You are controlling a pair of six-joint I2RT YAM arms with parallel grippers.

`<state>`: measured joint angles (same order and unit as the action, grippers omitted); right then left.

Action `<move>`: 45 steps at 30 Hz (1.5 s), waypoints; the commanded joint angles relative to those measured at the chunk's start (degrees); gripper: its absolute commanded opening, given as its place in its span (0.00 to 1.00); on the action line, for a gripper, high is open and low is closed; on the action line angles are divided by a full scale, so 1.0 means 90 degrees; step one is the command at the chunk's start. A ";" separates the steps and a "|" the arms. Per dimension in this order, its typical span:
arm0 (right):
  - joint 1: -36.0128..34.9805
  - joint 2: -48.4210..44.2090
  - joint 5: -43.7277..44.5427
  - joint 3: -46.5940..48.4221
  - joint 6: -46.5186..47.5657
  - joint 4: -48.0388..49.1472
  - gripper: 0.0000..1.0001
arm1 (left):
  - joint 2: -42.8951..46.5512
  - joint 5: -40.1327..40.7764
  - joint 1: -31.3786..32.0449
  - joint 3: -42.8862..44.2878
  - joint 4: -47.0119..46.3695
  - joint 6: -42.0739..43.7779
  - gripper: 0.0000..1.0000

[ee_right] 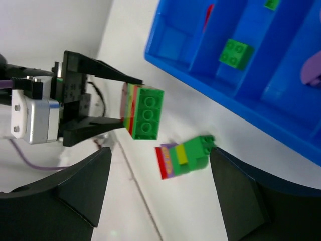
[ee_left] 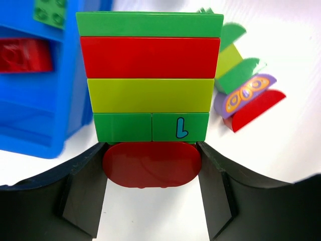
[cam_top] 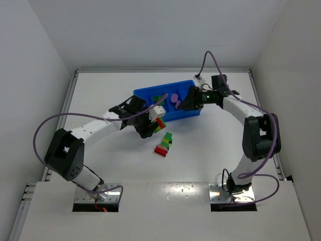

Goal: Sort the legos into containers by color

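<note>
White table [cam_top: 210, 155] underneath; left gripper [ee_left: 150, 150] pinches the striped stack [ee_left: 150, 75] by its red base, long axis straight out from its jaws, blue tray [ee_left: 30, 115] just beside; the right gripper [ee_right: 160, 150], jaws spread and empty, faces its studded end.

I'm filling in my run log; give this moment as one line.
left gripper: shut on striped stack | right gripper: open, empty | second stack: on table | tray: green, red, purple pieces inside

Your overhead looks down on the whole table [cam_top: 210, 150]; both wrist views, close in, share tray [ee_right: 175, 40] and brick stack [ee_right: 145, 111].
</note>
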<state>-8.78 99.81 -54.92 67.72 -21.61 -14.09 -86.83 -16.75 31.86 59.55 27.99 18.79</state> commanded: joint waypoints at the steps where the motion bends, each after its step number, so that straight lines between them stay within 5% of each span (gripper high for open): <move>1: -0.0060 0.0150 -0.0860 0.0131 -0.0860 0.0987 0.79 | 0.0253 0.0006 0.0035 0.0414 -0.0366 -0.0154 0.00; 23: -0.0597 0.0648 -0.1281 0.0444 -0.1359 0.1468 0.67 | 0.0194 0.0270 0.0581 0.1147 -0.0649 -0.0476 0.00; 38: -0.0393 0.0581 -0.1340 0.0502 -0.1418 0.1604 0.07 | 0.0321 0.0455 0.0581 0.0611 -0.0707 -0.0417 0.00; 45: -0.0109 0.0453 -0.1340 0.0502 -0.1418 0.1604 0.00 | 0.0517 0.0592 0.0581 0.0249 -0.0707 -0.0300 0.00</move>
<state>-12.38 106.00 -65.91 70.02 -35.33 -2.92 -84.75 -12.19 36.77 63.44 19.62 15.42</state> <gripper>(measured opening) 0.331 0.695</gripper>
